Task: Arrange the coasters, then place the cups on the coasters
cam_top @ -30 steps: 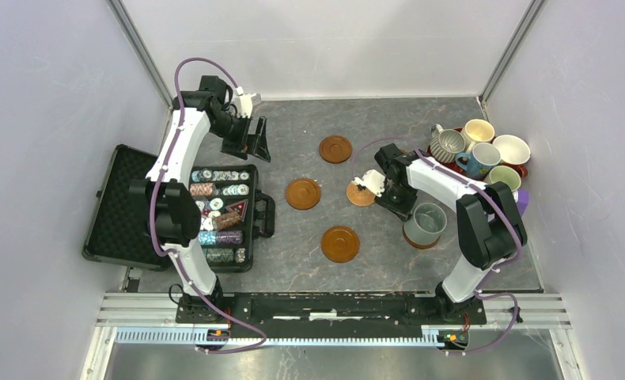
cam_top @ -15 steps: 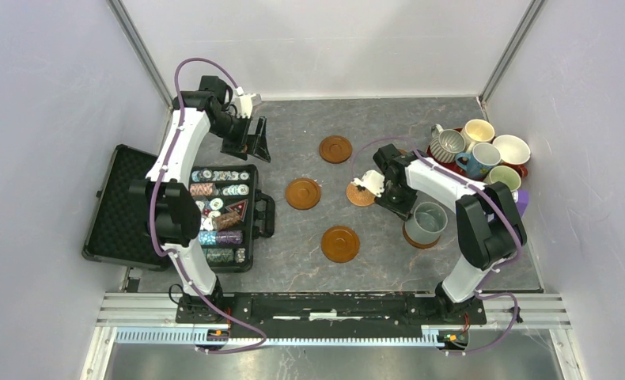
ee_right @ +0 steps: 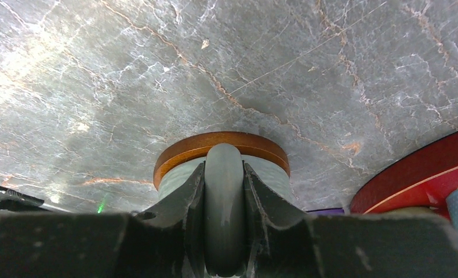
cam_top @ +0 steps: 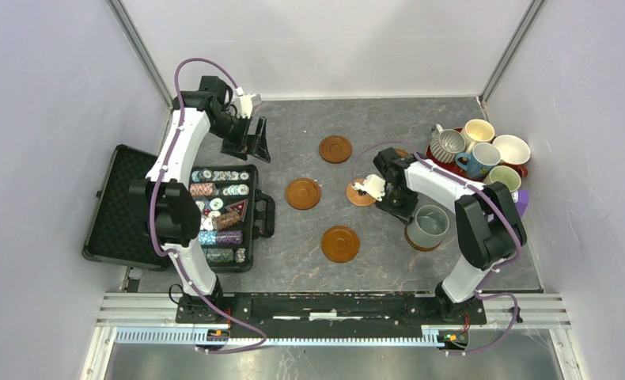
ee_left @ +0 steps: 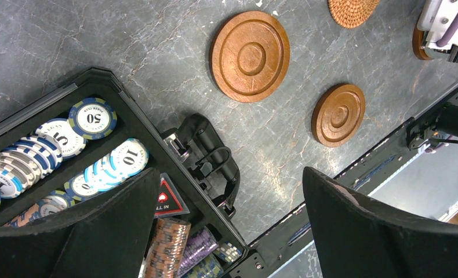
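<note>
Progress: one cup of six is set. The grey-blue cup point(cam_top: 429, 222) stands on a dark coaster point(ee_right: 221, 142), right of centre in the top view. The right hand point(ee_right: 224, 169) pinches the cup's handle point(ee_right: 224, 220) between both fingers and has not released it.

Three bare coasters lie mid-frame on the table point(cam_top: 293, 111): upper coaster point(cam_top: 335, 149), middle coaster point(cam_top: 303, 193), lower coaster point(cam_top: 340, 244). The patterned coaster point(cam_top: 358, 196) lies just beside the right wrist, partly covered by it. A sixth coaster is partly hidden by the right arm.

Five cups wait on the red tray point(ee_right: 412, 174) at upper right: ribbed cup point(cam_top: 449, 142), cream cup point(cam_top: 478, 131), white cup point(cam_top: 511, 149), blue cup point(cam_top: 478, 160), pale green cup point(cam_top: 505, 177).

The left hand point(cam_top: 255, 142) is spread wide and holds nothing, above the far corner of the chip case point(cam_top: 111, 222).

Left to do, by judgement: release this cup and carry five more over.

Against one second earlier: the right wrist has edged slightly toward the front, and the cup barely shifted. Left arm, bare coasters and tray cups are unchanged.
</note>
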